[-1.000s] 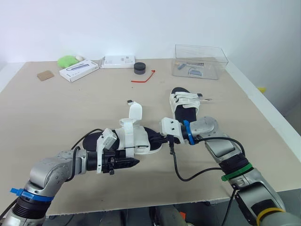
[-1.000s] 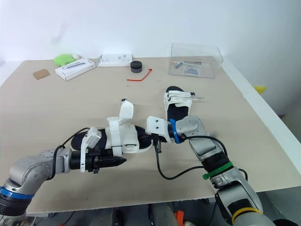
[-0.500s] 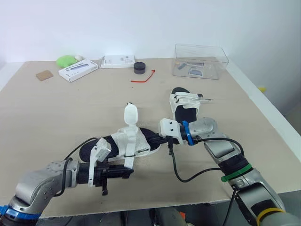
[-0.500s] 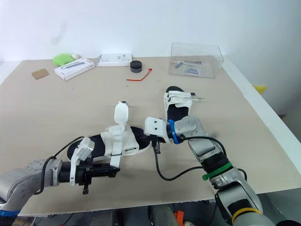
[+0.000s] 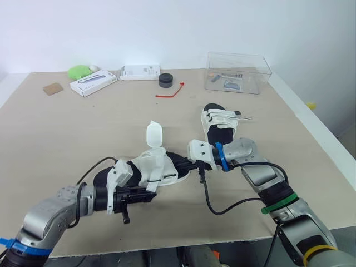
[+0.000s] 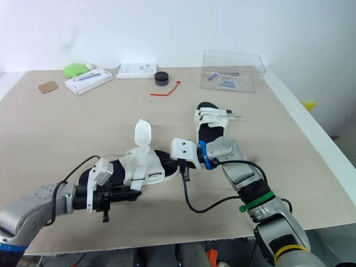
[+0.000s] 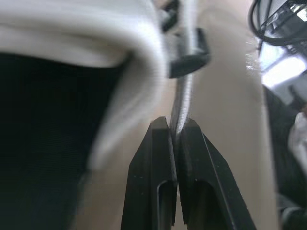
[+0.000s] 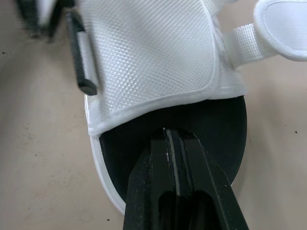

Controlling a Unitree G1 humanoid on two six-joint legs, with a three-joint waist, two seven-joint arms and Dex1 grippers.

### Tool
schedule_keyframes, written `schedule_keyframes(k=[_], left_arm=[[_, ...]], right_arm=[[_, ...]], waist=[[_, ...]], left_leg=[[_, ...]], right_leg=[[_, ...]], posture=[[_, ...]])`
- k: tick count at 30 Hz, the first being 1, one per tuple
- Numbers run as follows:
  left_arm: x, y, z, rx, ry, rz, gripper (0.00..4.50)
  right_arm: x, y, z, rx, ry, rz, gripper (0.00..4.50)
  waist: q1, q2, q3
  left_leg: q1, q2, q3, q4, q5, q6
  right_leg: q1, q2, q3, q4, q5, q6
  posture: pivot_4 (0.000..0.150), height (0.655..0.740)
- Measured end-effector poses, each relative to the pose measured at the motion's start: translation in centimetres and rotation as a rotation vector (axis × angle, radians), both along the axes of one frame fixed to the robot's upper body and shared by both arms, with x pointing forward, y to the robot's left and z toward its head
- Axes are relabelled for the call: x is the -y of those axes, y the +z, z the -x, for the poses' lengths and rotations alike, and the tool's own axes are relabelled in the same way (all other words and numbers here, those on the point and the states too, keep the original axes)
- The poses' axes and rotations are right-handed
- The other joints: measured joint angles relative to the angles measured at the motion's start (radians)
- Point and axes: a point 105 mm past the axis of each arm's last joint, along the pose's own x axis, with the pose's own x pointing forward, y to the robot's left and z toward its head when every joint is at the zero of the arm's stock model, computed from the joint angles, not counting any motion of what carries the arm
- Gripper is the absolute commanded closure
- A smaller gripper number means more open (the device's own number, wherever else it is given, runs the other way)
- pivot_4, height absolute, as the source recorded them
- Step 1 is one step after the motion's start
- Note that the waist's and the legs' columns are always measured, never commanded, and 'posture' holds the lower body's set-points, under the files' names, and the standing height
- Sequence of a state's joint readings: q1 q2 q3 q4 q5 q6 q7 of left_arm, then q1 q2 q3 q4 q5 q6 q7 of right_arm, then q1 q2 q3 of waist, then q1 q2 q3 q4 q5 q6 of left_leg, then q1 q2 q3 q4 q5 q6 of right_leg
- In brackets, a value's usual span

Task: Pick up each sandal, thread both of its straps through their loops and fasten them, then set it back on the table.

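Note:
The near sandal (image 5: pixel 158 166), black sole with white upper, lies between my grippers near the table's front. One strap tab (image 5: pixel 154 135) stands upright above it. My left gripper (image 5: pixel 149 195) is shut on the thin end of another strap (image 7: pixel 184 98), which runs through a black loop (image 7: pixel 188 53) in the left wrist view. My right gripper (image 5: pixel 189 166) is shut on nothing, its tips on top of the sandal's black sole (image 8: pixel 211 139), just under the white upper (image 8: pixel 148 52). The second sandal (image 5: pixel 218 123) lies flat on the table behind the right gripper, its straps across it.
At the back stand a clear plastic box (image 5: pixel 237 72), a black round tin (image 5: pixel 165 80), a red tie (image 5: pixel 169 92), two white boxes (image 5: pixel 93 83) (image 5: pixel 140 72), a green object (image 5: pixel 80 71) and a brown pad (image 5: pixel 54 89). The table's front edge (image 5: pixel 167 245) is close below my arms.
My left gripper drew back toward the near-left, then came up closer to the sandal. The sandal shifted and tilted, and its upright tab moved left. The right gripper stayed put.

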State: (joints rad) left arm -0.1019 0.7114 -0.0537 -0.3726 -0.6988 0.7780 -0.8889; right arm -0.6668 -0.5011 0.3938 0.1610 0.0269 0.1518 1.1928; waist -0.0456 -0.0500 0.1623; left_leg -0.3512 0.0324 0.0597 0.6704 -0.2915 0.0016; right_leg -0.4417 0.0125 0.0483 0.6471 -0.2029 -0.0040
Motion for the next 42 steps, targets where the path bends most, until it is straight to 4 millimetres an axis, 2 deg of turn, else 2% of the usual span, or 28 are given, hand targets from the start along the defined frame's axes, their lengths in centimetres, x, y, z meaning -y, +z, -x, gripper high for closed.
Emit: schedule_keyframes(k=[4,12,18,20,25,33,38,42], left_arm=[[-1.1,0.5,-2.7,0.074,0.020,-0.049,4.38],[-1.0,1.0,-4.3,0.115,-0.009,-0.059,4.38],[0.0,0.8,-2.3,0.021,-0.061,0.010,4.38],[0.2,1.3,-1.5,-0.047,-0.057,0.080,4.38],[-0.2,2.7,-0.9,-0.148,-0.038,0.183,4.38],[-0.5,3.0,0.2,-0.193,-0.037,0.192,4.38],[-1.1,3.6,0.2,-0.186,-0.008,0.196,4.38],[-1.3,3.4,1.2,-0.184,-0.022,0.156,4.38]], right_arm=[[0.0,0.0,-0.1,0.001,-0.004,0.001,4.50],[0.1,0.0,-0.1,0.002,-0.009,0.001,4.50],[0.2,0.1,0.0,0.002,-0.015,0.001,4.50],[0.2,-0.1,0.1,-0.001,-0.018,0.001,4.50],[0.2,-0.1,0.1,-0.001,-0.020,0.001,4.50],[0.2,0.0,0.0,0.000,-0.017,0.004,4.50],[0.1,0.0,-0.1,0.001,-0.016,0.004,4.50],[0.1,0.1,0.0,0.002,-0.014,0.004,4.50]], waist=[[0.001,0.000,0.000],[0.001,0.000,0.000],[0.001,0.000,0.000],[0.001,0.000,0.000],[0.001,0.000,0.000],[0.001,0.000,0.000],[0.001,0.000,0.000],[0.000,0.000,0.000]], left_leg=[[-0.001,-0.001,0.000,0.001,0.000,0.000],[-0.002,-0.002,0.001,0.001,0.000,0.000],[-0.002,-0.002,0.000,0.001,0.000,0.000],[-0.002,-0.002,0.000,0.001,0.000,0.000],[-0.002,-0.002,-0.001,0.001,0.000,0.000],[-0.003,-0.002,-0.001,0.001,0.000,0.000],[-0.002,-0.002,-0.002,0.001,0.000,0.000],[-0.002,-0.002,-0.002,0.001,0.000,0.000]], right_leg=[[0.000,-0.001,0.000,0.000,0.002,0.003],[0.000,-0.003,0.001,0.000,0.002,0.005],[0.000,-0.004,0.001,0.000,0.002,0.006],[0.000,-0.004,0.000,0.000,0.002,0.006],[0.000,-0.003,0.000,0.000,0.002,0.006],[0.000,-0.004,0.000,0.000,0.001,0.006],[0.000,-0.004,-0.001,0.000,0.001,0.005],[0.000,-0.004,-0.001,0.000,0.001,0.005]], posture=[[0.150,0.7400],[0.150,0.7400],[0.150,0.7400],[0.150,0.7400],[0.150,0.7400],[0.150,0.7400],[0.150,0.7400],[0.150,0.7400]])
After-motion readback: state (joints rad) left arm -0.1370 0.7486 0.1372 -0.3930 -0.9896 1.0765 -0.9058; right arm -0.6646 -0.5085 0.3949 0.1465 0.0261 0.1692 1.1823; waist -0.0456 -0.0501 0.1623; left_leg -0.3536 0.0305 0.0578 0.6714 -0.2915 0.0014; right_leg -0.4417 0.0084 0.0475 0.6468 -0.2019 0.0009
